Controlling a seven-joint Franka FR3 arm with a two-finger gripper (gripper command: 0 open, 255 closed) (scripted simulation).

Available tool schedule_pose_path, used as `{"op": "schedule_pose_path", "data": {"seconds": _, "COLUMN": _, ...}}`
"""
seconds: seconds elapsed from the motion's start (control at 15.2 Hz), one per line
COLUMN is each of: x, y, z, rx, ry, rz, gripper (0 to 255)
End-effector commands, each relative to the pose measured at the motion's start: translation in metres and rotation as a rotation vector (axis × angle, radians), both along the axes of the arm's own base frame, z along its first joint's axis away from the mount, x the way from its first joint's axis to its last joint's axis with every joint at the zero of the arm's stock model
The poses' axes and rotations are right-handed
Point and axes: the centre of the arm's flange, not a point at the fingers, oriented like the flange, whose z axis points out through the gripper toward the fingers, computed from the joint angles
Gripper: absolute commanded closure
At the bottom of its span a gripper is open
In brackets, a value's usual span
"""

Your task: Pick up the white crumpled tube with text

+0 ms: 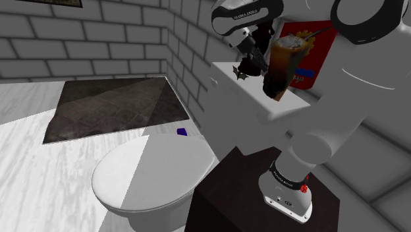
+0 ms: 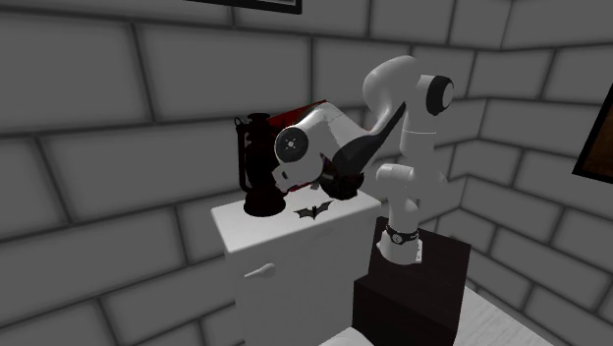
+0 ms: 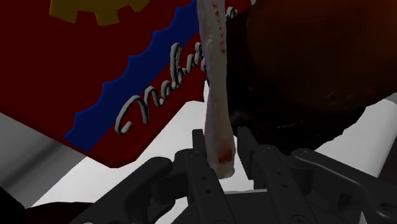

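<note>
The white crumpled tube (image 3: 215, 83), flecked with red marks, stands edge-on between my two black fingers, which press against its near end on both sides. My gripper (image 3: 224, 137) is shut on it. In the shoulder view the gripper (image 1: 252, 62) hangs just above the white toilet tank top (image 1: 227, 79), next to a small black bat-shaped piece (image 1: 240, 76). Behind the tube are a dark red box with script lettering (image 3: 127, 70) and a glass of brown iced drink (image 3: 318, 57).
The brown drink (image 1: 283, 66) and red box (image 1: 309, 46) stand on the tank close beside the hand. Below are the white toilet lid (image 1: 151, 171), a dark floor mat (image 1: 112, 105), a small purple object (image 1: 182, 131) and my dark stand (image 1: 244, 191). Brick walls enclose the corner.
</note>
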Motion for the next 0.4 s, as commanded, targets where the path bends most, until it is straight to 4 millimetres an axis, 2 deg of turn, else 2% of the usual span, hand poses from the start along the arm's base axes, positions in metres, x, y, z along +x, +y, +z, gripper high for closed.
{"op": "schedule_pose_path", "data": {"seconds": 0.0, "x": -0.001, "y": 0.0, "z": 0.011, "rx": 0.0, "ry": 0.0, "rz": 0.0, "gripper": 255}}
{"op": "schedule_pose_path", "data": {"seconds": 0.2, "x": -0.001, "y": 0.0, "z": 0.027, "rx": 0.0, "ry": 0.0, "rz": 0.0, "gripper": 255}}
{"op": "schedule_pose_path", "data": {"seconds": 0.33, "x": -0.001, "y": 0.0, "z": 0.027, "rx": 0.0, "ry": 0.0, "rz": 0.0, "gripper": 255}}
